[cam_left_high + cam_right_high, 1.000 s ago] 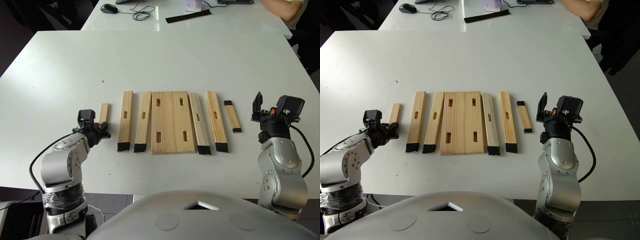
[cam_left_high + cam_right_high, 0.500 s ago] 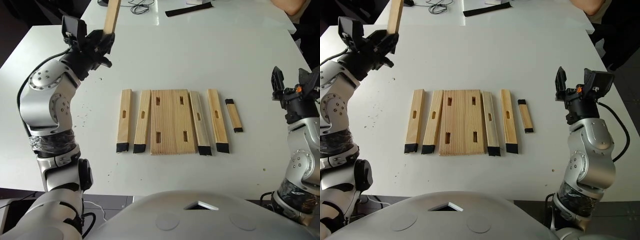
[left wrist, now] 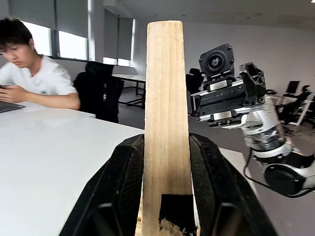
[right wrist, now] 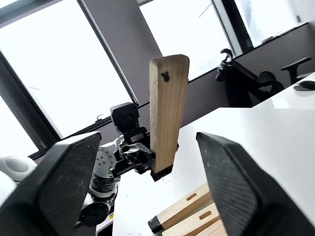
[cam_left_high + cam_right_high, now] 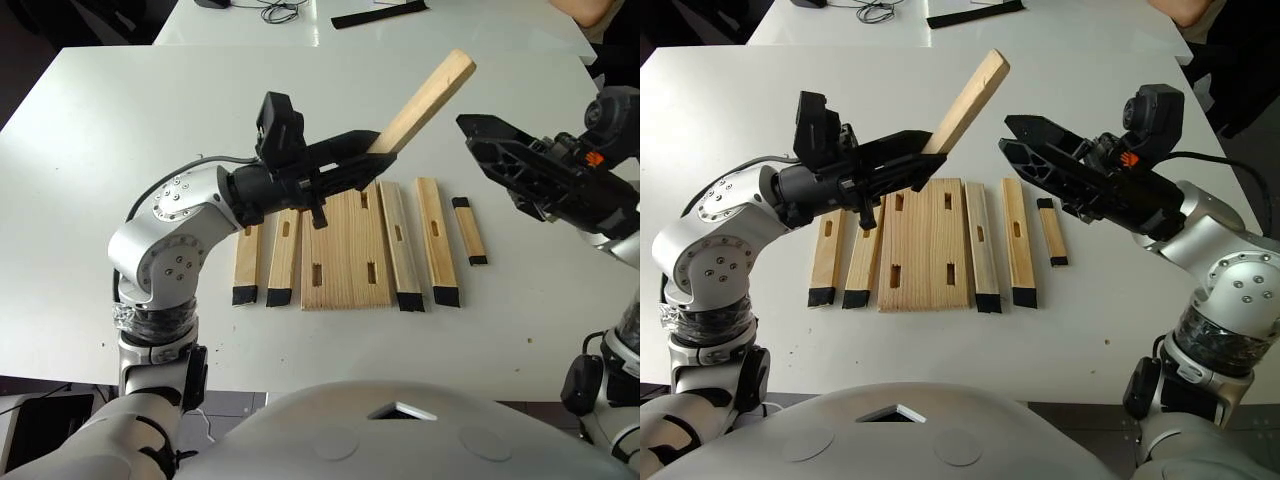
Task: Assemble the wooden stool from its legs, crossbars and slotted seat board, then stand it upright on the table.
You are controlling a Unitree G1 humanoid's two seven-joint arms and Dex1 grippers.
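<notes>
Left fingers [image 3: 129, 172] clamped on the lower end of a short crossbar [image 5: 425, 95]. The left gripper [image 5: 372, 162] holds it tilted in the air above the seat board [image 5: 345, 245], free end up and toward the right arm. Right fingers [image 4: 69, 182] spread wide, nothing between them; the right gripper [image 5: 1006, 135] faces the raised crossbar, near, not touching. Seat board flat on the table [image 5: 120, 130], slots up. Left legs [image 5: 283, 250] and right legs [image 5: 398, 245] flank it in pairs; second crossbar [image 5: 465, 232] at the row's right end
</notes>
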